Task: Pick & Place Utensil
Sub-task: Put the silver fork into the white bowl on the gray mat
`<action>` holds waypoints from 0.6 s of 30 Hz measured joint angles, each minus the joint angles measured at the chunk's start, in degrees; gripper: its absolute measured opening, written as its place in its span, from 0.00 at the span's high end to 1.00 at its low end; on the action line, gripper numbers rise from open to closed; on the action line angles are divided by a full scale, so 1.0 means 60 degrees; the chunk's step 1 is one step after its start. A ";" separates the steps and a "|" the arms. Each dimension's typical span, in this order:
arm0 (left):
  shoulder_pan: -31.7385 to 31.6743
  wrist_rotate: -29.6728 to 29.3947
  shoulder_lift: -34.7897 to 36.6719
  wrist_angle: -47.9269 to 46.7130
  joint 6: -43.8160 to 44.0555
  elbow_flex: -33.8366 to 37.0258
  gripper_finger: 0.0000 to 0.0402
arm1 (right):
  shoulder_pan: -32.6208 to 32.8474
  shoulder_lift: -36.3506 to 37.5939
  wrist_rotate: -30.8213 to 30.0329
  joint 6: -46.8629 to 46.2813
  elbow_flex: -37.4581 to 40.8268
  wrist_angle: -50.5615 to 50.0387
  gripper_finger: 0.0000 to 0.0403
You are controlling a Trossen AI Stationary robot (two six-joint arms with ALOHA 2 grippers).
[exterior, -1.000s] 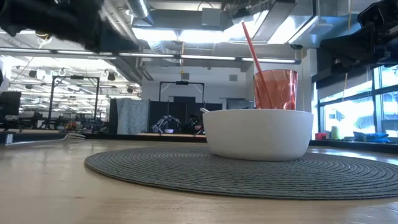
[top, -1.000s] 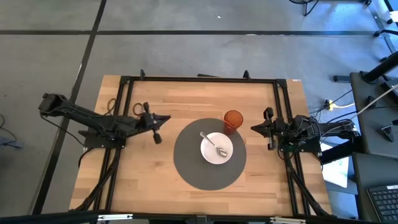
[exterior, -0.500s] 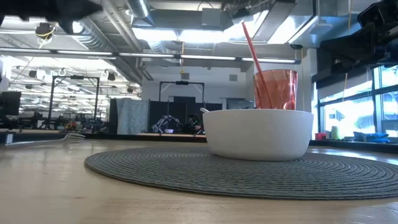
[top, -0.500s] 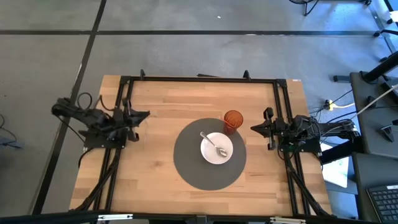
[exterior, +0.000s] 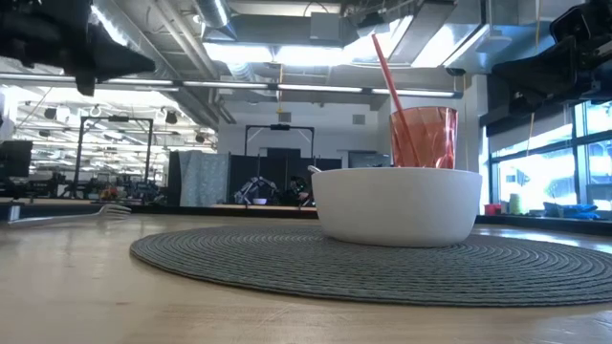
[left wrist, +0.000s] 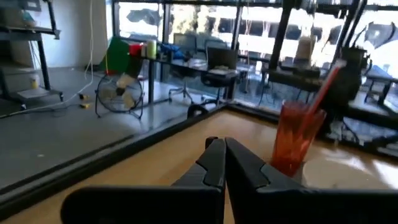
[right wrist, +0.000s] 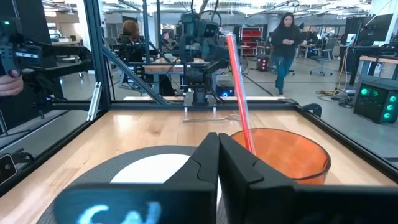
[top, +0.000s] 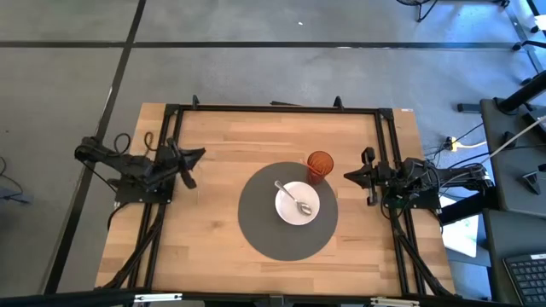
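Two arms are at opposite edges of the table, nothing gripped by either. The left gripper is pulled back over the left edge, fingers pressed together with no gap, as seen in the left wrist view. A fork is lying flat on the wood on the left in the low view, and how it sits relative to those fingertips can't be told. Well out ahead of the left fingertips a round grey mat is laid, with a white bowl on it and a spoon resting inside the bowl. An orange cup with a red straw is stood on the mat's edge, just beside the bowl. The right gripper is held at the right edge, fingers also closed tight, the cup just ahead of its tips. A few people are seen in the room beyond.
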State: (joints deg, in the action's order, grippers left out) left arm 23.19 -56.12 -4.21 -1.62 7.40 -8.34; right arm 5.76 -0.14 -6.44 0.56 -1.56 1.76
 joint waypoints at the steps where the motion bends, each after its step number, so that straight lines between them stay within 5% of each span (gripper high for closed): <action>1: 0.0026 0.0007 -0.0155 -0.0150 0.0104 0.0000 1.00 | -0.0002 0.0003 0.0002 -0.0002 0.0000 0.0000 0.99; 8: 0.0230 0.0020 -0.2122 -0.0253 0.1185 -0.0498 1.00 | 0.0000 0.0000 0.0000 -0.0015 0.0000 0.0000 0.99; 18: 0.0061 0.1365 -0.6363 -0.4432 0.5505 -0.3623 0.99 | 0.0000 0.0004 0.0004 -0.0121 0.0000 0.0000 0.99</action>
State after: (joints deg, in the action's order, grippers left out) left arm 23.55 -47.93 -42.39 -28.21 40.43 -30.08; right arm 5.76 -0.12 -6.42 -0.17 -1.56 1.76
